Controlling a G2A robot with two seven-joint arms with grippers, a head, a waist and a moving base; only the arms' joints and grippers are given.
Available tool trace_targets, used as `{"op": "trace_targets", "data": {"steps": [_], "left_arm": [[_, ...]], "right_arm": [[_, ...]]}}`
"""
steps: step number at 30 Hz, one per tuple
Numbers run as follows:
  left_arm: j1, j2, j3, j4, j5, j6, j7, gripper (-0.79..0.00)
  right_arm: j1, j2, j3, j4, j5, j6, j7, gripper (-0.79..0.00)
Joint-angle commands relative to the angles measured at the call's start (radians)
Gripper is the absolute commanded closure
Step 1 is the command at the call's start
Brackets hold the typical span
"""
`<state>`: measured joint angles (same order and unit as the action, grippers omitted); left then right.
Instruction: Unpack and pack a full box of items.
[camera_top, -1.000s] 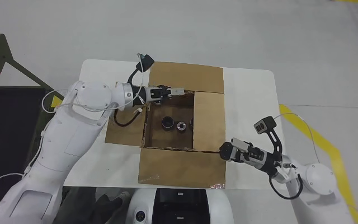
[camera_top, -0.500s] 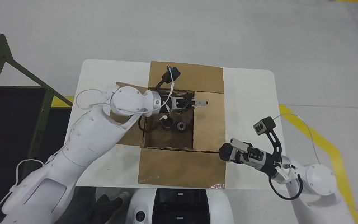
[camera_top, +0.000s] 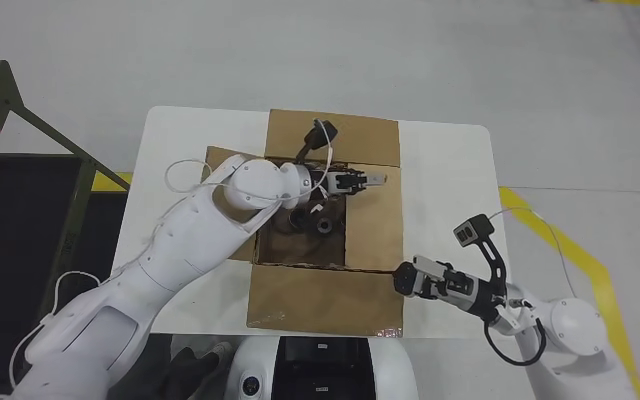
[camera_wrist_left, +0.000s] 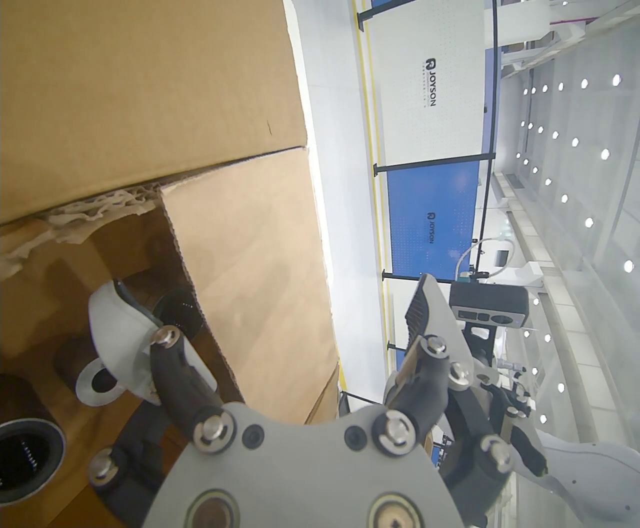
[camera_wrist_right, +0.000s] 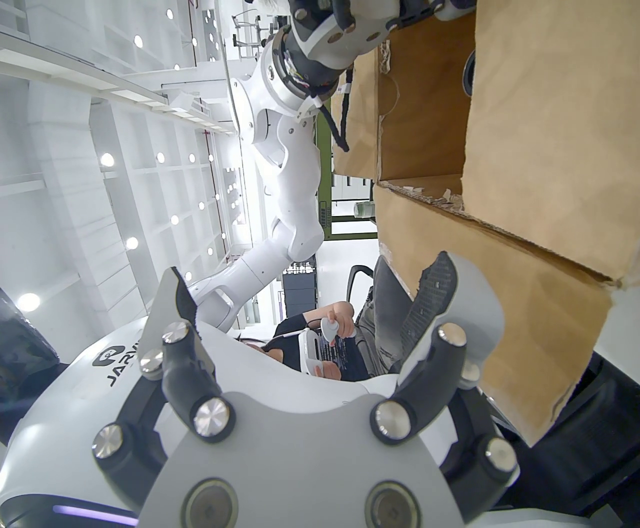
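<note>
Box (camera_top: 300, 250) is open in the middle of the white worktop (camera_top: 445, 170), with three flaps (camera_top: 330, 135) folded out, reaching from the far edge almost to the near edge, and the right flap lying over part of the opening. A couple of black cylinders (camera_top: 323, 226) are down inside it (hard to count, the arm covers part of the opening). Left end effector (camera_top: 372, 180) is over the opening on the far side, fingers spread and holding nothing, with one flap's edge between them. Right end effector (camera_top: 402, 280) hangs toward the worktop's near right corner, just beside the box, also released and empty.
</note>
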<state>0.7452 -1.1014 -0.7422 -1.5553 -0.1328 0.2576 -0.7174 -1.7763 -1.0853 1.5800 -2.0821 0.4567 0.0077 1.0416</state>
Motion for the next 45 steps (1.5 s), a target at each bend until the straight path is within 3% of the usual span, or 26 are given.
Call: {"op": "trace_targets", "data": {"steps": [1, 17, 23, 27, 32, 36, 41, 45], "left_arm": [[-0.005, -0.006, 0.001, 0.012, -0.011, -0.007, 0.007, -0.785], [0.014, -0.009, -0.057, -0.030, -0.013, -0.030, -0.053, -0.785], [0.026, -0.014, -0.051, -0.002, 0.017, -0.007, -0.045, -0.785], [0.026, -0.021, -0.048, 0.016, 0.010, -0.009, -0.055, -0.785], [0.013, -0.032, -0.041, 0.031, -0.002, -0.013, -0.058, -0.785], [-0.001, -0.041, -0.046, 0.044, -0.044, -0.026, -0.077, -0.785], [0.021, -0.037, -0.105, 0.042, -0.092, -0.058, -0.050, -0.785], [0.021, -0.037, -0.105, 0.042, -0.092, -0.058, -0.050, -0.785]], "right_arm": [[-0.001, 0.001, -0.001, -0.001, -0.002, 0.001, 0.001, -0.785], [0.013, 0.013, -0.028, -0.009, -0.020, 0.013, 0.020, -0.785], [0.029, 0.017, -0.035, -0.017, -0.021, 0.026, 0.014, -0.785], [0.134, 0.021, -0.027, -0.025, 0.013, 0.125, 0.006, -0.785], [0.378, 0.025, -0.041, 0.062, 0.068, 0.284, 0.017, -0.785], [0.524, 0.023, -0.106, 0.137, 0.080, 0.346, 0.013, -0.785], [0.575, 0.022, -0.118, 0.177, 0.055, 0.343, -0.036, -0.785], [0.575, 0.022, -0.118, 0.177, 0.055, 0.343, -0.036, -0.785]]}}
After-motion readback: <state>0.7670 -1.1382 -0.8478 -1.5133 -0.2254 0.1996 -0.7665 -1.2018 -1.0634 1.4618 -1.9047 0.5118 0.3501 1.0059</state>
